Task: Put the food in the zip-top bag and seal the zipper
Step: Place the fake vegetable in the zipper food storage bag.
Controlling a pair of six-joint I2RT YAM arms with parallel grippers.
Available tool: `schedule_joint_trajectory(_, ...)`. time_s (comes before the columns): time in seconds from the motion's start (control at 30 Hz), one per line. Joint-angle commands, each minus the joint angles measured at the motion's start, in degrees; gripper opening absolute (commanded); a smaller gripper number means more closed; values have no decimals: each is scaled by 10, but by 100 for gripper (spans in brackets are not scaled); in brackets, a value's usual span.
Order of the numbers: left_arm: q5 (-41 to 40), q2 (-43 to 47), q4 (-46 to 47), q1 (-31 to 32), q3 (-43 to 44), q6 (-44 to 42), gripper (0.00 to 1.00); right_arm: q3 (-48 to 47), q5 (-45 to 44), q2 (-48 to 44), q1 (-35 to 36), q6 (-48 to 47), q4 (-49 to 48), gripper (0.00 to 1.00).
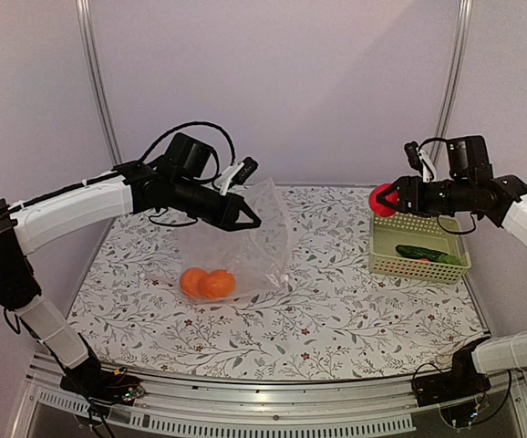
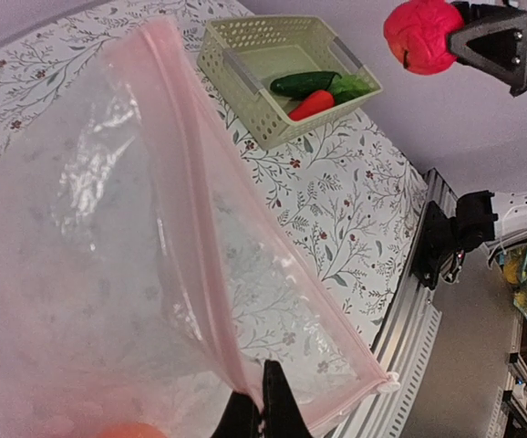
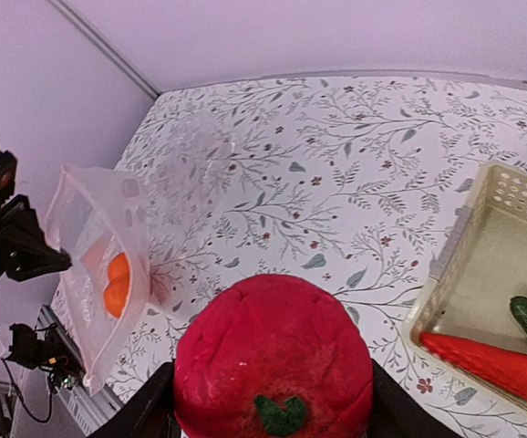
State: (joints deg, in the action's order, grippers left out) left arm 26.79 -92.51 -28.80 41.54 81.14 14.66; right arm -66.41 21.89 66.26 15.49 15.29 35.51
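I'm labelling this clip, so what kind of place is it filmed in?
Likely a robotics lab booth, not a kitchen: plain walls with metal posts, a floral-covered table, and a toy red fruit.

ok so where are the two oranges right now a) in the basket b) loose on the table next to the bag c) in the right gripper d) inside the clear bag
d: the two oranges sit at the bottom of the zip-top bag, seen through its clear plastic, while the left gripper holds the bag's top edge up; the right gripper carries only the red fruit.
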Motion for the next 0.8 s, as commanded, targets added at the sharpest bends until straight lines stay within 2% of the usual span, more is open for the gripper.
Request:
schedule_joint_trajectory(0.0, 8, 5, -2, 4, -1, 1, 0, -35, 76, 4, 83, -7, -28, 61)
schedule_joint_trajectory(0.17, 6, 4, -2, 6, -1, 1, 0, -73, 80, 45, 168, -13, -38, 61)
schedule_joint_trajectory(0.33, 6, 5, -2, 8, -2, 0, 0, -88, 77, 89, 220, -12, -69, 61)
schedule_joint_trajectory(0.77, 2, 2, -3, 9, -2, -3, 0, -114, 68, 215, 294, 17, -159, 61)
